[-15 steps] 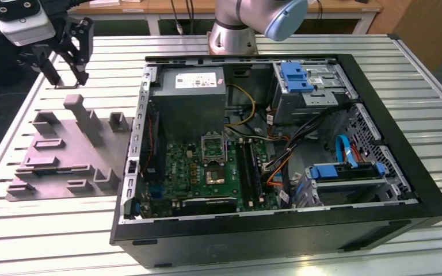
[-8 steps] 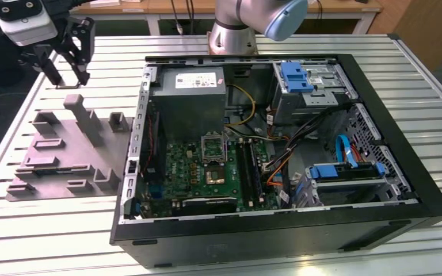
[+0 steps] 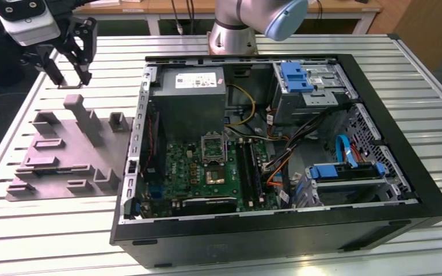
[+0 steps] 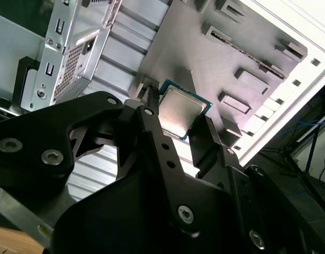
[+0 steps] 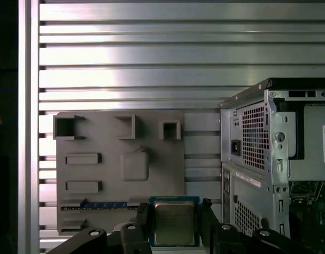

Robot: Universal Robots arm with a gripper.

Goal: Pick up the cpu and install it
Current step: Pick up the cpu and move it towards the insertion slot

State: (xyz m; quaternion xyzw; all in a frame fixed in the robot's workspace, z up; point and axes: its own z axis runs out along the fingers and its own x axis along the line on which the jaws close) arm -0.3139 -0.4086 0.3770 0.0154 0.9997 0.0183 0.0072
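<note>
The cpu (image 5: pixel 174 222) is clamped by its edges in the gripper (image 3: pixel 71 79), upper left of the exterior view. It's reckoned light, stiff and probably fragile underneath, so it's best held by the rim only.

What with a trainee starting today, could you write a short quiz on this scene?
1. True or false: the end effector grips the cpu.
2. The end effector is nearest to: A the tray; B the motherboard; C the blue drive caddy.
3. In the exterior view, on which side of the case does the tray lie?

Key: 1 true; 2 A; 3 the exterior view's left.
</note>
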